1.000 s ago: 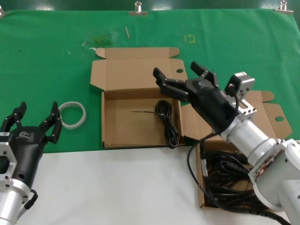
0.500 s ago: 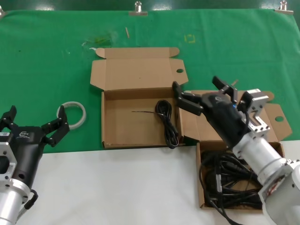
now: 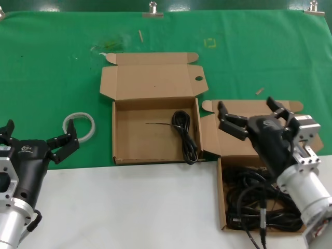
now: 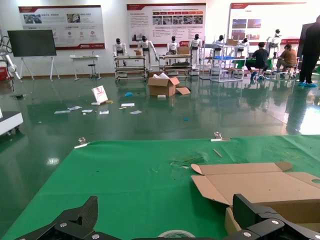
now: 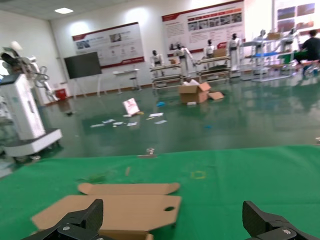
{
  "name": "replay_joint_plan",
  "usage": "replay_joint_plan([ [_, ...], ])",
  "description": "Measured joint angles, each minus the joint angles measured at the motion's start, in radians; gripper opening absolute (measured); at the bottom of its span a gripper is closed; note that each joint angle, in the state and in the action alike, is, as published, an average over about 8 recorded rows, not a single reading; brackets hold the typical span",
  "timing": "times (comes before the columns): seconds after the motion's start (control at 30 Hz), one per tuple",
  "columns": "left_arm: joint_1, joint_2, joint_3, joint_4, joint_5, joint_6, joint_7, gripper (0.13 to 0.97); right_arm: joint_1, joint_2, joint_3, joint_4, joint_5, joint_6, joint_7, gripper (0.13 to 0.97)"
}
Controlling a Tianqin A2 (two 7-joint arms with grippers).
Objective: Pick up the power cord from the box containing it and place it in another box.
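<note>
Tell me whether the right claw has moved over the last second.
Yes. The open right claw has pulled back from over the near-empty box toward the robot, now above the cord-filled box.

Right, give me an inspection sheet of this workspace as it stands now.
Surface: green cloth behind, white tabletop in front.
Job's things: power cord lies in the left box; right box holds a heap of black cords.
Clutter: white ring on the cloth.
Grippers: left gripper open, near the ring; right gripper open, empty, over the right box.
Cables: nothing seen outside the boxes.
Surroundings: hall with posters and people.
</note>
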Motion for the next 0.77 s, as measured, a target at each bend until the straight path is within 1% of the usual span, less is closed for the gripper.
replay_joint_plan([
  [0.17, 0.0, 0.0, 0.0, 0.0, 0.0, 0.0, 0.0, 0.953, -0.052, 0.0, 0.026, 0.055, -0.051, 0.048, 0.016, 0.965],
  [0.43, 0.0, 0.0, 0.0, 0.0, 0.0, 0.0, 0.0, 0.964, -0.129, 0.0, 0.063, 0.135, -0.125, 0.119, 0.039, 0.965],
  [0.77, 0.0, 0.0, 0.0, 0.0, 0.0, 0.0, 0.0, 0.966, -0.147, 0.0, 0.072, 0.154, -0.142, 0.135, 0.045, 0.965],
])
